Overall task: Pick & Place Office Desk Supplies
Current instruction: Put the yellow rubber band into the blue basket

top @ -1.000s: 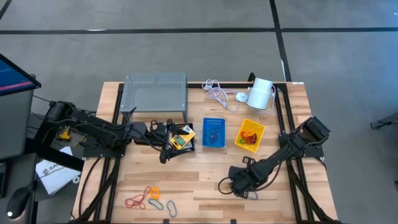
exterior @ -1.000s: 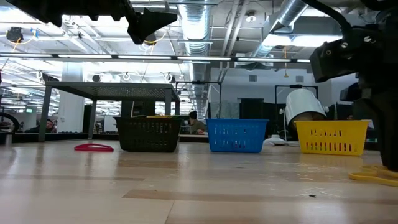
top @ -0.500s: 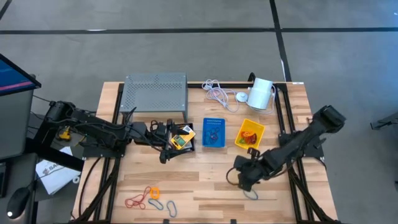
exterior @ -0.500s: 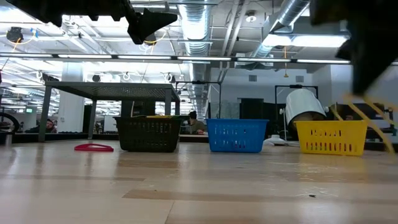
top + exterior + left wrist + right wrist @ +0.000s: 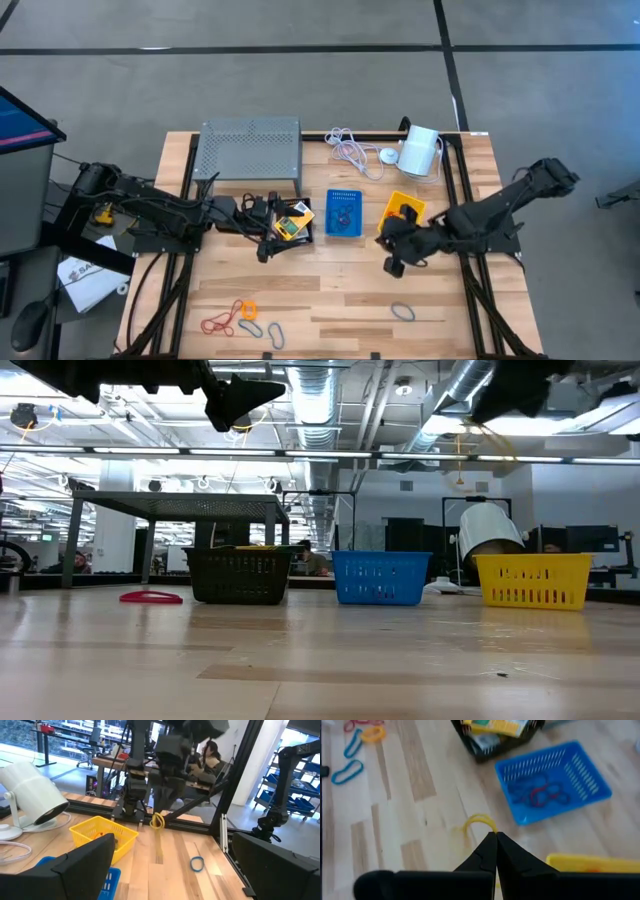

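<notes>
Wooden table (image 5: 330, 285) — bins (image 5: 343, 213), loops (image 5: 243, 315)

**Yellow loop in dark fingers, colours all around**

The right gripper (image 5: 496, 851), dark, pinches a yellow loop (image 5: 480, 824). Just beside it sits the yellow bin (image 5: 403, 212), slotted walls, orange and red inside. Further on, the blue bin (image 5: 344, 214) with red and blue loops, then the black bin (image 5: 292, 224) with yellow packets under the dark left gripper (image 5: 268, 228). In front of the right gripper lies a blue loop (image 5: 402, 311) on pale striped wood.
</notes>
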